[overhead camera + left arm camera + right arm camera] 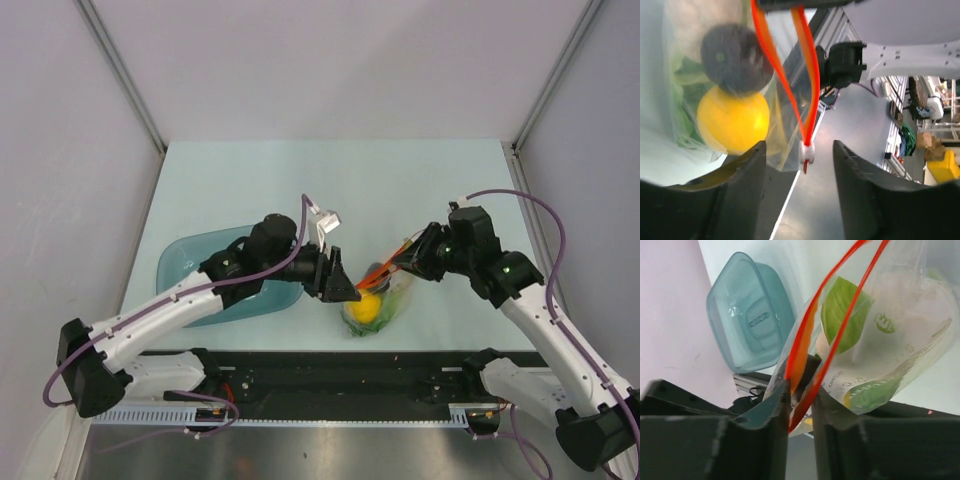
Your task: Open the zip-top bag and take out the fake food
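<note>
Clear zip-top bag (782, 135) holds yellow fruit (732, 120), dark piece (735, 59) and lettuce (842, 310).

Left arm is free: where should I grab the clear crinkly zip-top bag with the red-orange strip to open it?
Grip the small white slider, where the two red-orange zip strips meet. It hangs right between the fingers of the open left gripper, so advance straight ahead and close. The right gripper clamps the zip-top bag at its strip, anchoring it.
</note>
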`<state>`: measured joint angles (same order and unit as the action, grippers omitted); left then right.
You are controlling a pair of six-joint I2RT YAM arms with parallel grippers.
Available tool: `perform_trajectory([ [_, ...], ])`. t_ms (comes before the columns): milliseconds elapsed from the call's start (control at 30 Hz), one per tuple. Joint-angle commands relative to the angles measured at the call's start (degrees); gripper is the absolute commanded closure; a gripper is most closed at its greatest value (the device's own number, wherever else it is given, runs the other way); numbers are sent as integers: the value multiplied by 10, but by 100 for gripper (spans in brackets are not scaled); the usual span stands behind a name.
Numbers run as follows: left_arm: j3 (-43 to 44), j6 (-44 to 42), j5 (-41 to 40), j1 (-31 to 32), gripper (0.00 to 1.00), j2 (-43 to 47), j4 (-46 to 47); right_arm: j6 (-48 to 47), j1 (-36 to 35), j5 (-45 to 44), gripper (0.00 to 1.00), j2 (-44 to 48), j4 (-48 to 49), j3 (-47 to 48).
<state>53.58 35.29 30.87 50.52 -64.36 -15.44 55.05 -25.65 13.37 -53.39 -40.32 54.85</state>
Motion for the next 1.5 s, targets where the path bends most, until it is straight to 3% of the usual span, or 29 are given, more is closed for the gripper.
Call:
perform_trajectory([
  [0, 114, -66, -45, 1, 25, -28, -70, -29, -16, -36, 79, 15, -19, 9],
  [100, 185, -97, -65, 0, 24, -84, -109, -35, -26, -47, 82, 28, -26, 5],
  [233, 250, -130, -53, 0, 25, -157, -132, -40, -27, -41, 70, 33, -13, 1],
  [267, 273, -135, -40, 0, 26, -191, -149, -40, -27, -39, 64, 33, -12, 3],
  [300, 281, -139, -38, 0, 27, -204, -159, -39, -27, -37, 47, 29, -13, 5],
  [367, 278, -145, -33, 0, 30, -221, -159, -41, -27, -37, 38, 28, -26, 15],
  [467, 254, -139, -37, 0, 31, -217, -133, -38, -28, -45, 37, 31, -44, 22],
  [667, 234, -122, -34, 0, 31, -206, -111, -24, -27, -45, 56, 43, -55, 13],
  [767, 236, -119, -37, 2, 30, -212, -116, -20, -27, -44, 60, 46, -60, 8],
  [867, 239, -119, -39, 5, 30, -219, -120, -22, -28, -35, 50, 49, -58, 13],
  [900, 241, -120, -40, 6, 30, -220, -122, -23, -28, -33, 37, 50, -59, 14],
  [967, 243, -122, -45, 9, 33, -226, -126, -23, -28, -31, 35, 53, -64, 14],
  [1033, 243, -116, -48, 9, 35, -230, -129, -21, -27, -27, 45, 57, -62, 8],
  [1100, 253, -112, -38, 10, 42, -244, -129, -13, -28, -18, 70, 61, -54, -10],
  [1200, 280, -111, -45, 11, 59, -262, -143, -13, -27, -17, 96, 60, -49, -6],
  [1333, 337, -116, -64, 10, 88, -288, -180, -56, -26, -46, 100, 49, -97, 51],
  [1367, 358, -116, -72, 10, 100, -290, -193, -65, -24, -54, 100, 46, -107, 65],
  [1467, 364, -109, -141, 10, 100, -267, -191, -106, -12, -69, 100, 37, -143, 95],
])
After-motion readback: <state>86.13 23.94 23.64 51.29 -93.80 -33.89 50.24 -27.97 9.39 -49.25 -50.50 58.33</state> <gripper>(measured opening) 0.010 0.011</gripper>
